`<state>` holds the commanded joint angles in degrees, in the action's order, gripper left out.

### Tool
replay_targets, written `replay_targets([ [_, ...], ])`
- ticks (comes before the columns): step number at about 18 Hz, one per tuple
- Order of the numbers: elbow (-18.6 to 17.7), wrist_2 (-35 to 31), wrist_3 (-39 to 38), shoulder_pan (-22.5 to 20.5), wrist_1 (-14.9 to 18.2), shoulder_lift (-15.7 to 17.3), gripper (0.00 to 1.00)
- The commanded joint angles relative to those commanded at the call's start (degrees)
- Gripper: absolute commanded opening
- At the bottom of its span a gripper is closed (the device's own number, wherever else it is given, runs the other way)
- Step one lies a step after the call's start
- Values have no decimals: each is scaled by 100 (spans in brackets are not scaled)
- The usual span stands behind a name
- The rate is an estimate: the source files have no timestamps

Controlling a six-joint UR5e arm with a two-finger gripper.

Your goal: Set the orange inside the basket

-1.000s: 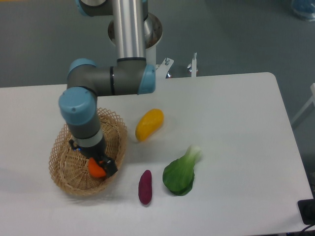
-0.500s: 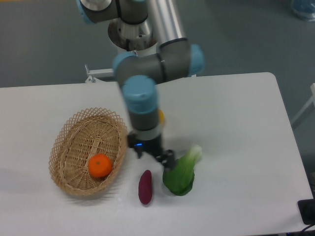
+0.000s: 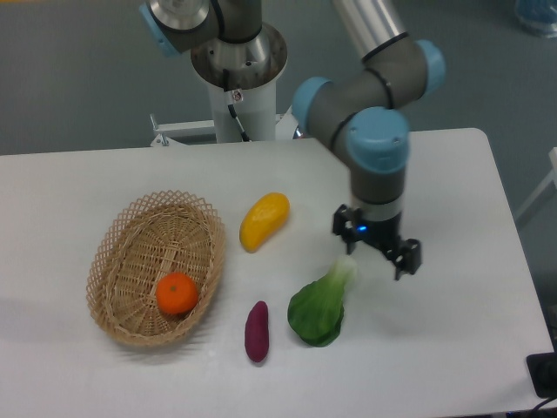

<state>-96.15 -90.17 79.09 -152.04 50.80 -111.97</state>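
The orange (image 3: 177, 293), a small round bright-orange fruit, lies inside the oval tan wicker basket (image 3: 130, 235) on the left of the table, toward its near end. My gripper (image 3: 377, 252) hangs over the right half of the table, far from the basket, just to the upper right of a leafy green. Its fingers are spread and hold nothing.
An elongated yellow-orange mango-like fruit (image 3: 264, 219) lies right of the basket. A purple sweet potato (image 3: 257, 330) and a green bok choy (image 3: 321, 304) lie near the front edge. The robot's base (image 3: 238, 61) stands behind the table.
The orange was let go in the basket and stays there. The arm swung right across the table, from the basket past the sweet potato to beside the bok choy.
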Motion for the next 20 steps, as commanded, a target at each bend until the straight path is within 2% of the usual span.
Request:
replay_targets([
  [4, 17, 9, 405, -237, 325, 52, 100],
  [9, 97, 97, 371, -247, 378, 62, 100],
  [11, 149, 123, 449, -256, 509, 70, 100],
  [20, 79, 105, 432, -220, 466, 70, 100],
])
